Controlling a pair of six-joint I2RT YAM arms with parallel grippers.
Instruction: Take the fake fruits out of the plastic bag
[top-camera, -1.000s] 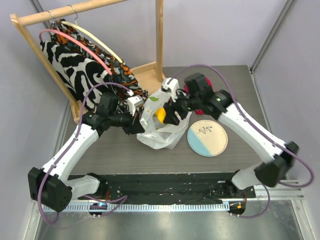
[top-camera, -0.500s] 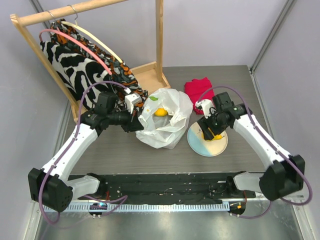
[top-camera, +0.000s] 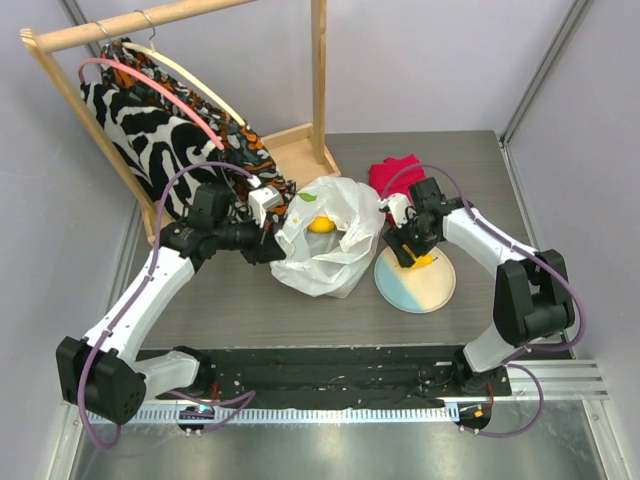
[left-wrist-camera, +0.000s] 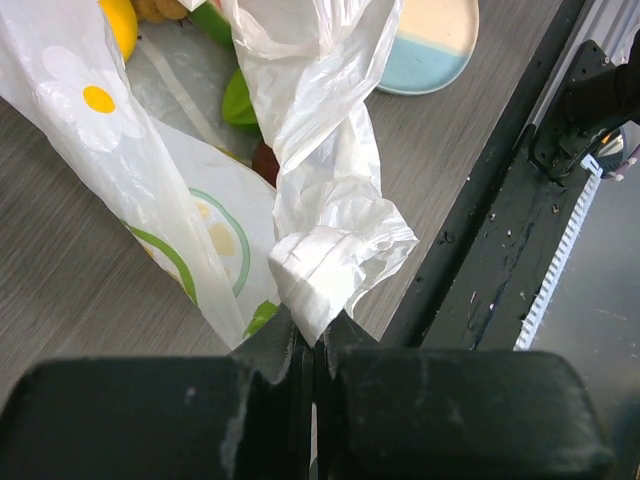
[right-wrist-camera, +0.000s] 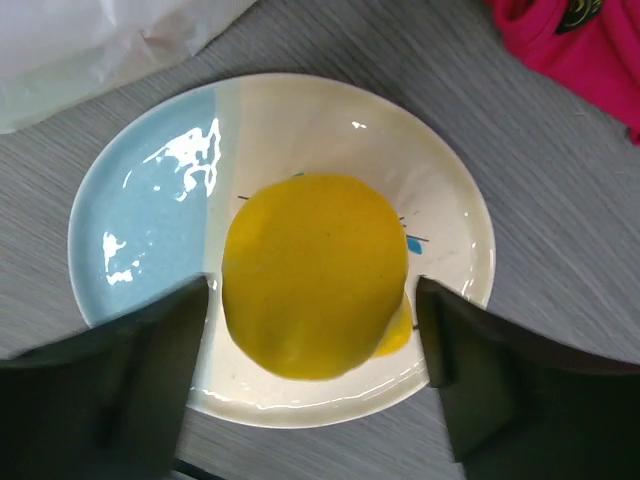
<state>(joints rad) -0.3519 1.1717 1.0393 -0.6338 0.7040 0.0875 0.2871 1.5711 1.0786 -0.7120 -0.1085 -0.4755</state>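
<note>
The white plastic bag (top-camera: 330, 255) with printed citrus slices lies mid-table with its mouth open. My left gripper (top-camera: 268, 245) is shut on a bunched fold of the bag's edge (left-wrist-camera: 330, 250), its jaws pinched together on it. Inside the bag I see fake fruits: a yellow lemon (top-camera: 320, 225) (left-wrist-camera: 120, 25), a green piece (left-wrist-camera: 240, 100) and a dark red one (left-wrist-camera: 265, 160). My right gripper (top-camera: 412, 255) (right-wrist-camera: 310, 290) hangs over the blue-and-cream plate (top-camera: 400, 290) (right-wrist-camera: 150, 210), opening around a large yellow lemon (right-wrist-camera: 315, 275). A smaller yellow patch (right-wrist-camera: 397, 338) shows under it.
A folded red cloth (top-camera: 395, 172) (right-wrist-camera: 580, 50) lies behind the plate. A wooden clothes rack (top-camera: 318, 70) with patterned garments (top-camera: 150, 130) fills the back left. A black rail (top-camera: 330, 365) (left-wrist-camera: 500, 250) runs along the near table edge.
My right gripper came out of the bag's mouth with a yellow lemon, swung right over the plate and then drew slightly back toward the bag. The left gripper has kept its hold.
</note>
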